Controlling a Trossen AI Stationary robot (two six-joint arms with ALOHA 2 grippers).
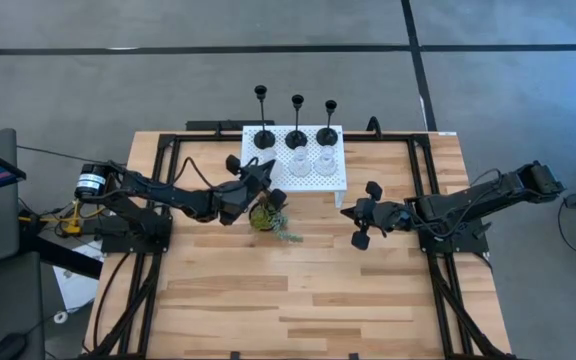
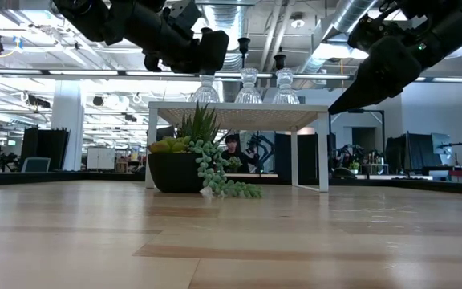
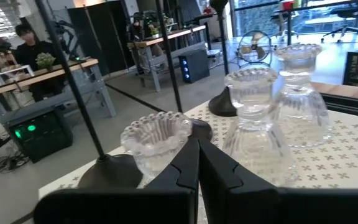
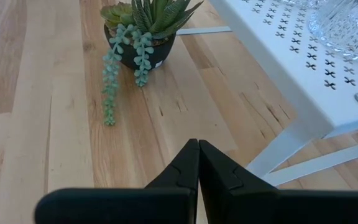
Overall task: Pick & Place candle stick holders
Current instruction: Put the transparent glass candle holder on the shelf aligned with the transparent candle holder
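Wooden table (image 1: 268, 300), seen from above. At its far edge, white perforated stand (image 1: 340, 180). On the stand's back row, three black candle stick holders (image 1: 296, 137); in front of them, three clear glass holders (image 1: 299, 164). Beside the stand's left front corner, small green potted plant (image 1: 266, 216). Left gripper (image 1: 264, 176) raised at the stand's left edge, just short of the nearest glass holder, jaws pressed together, holding nothing. Right gripper (image 1: 366, 215) off the stand's right front corner, jaws likewise closed and empty.
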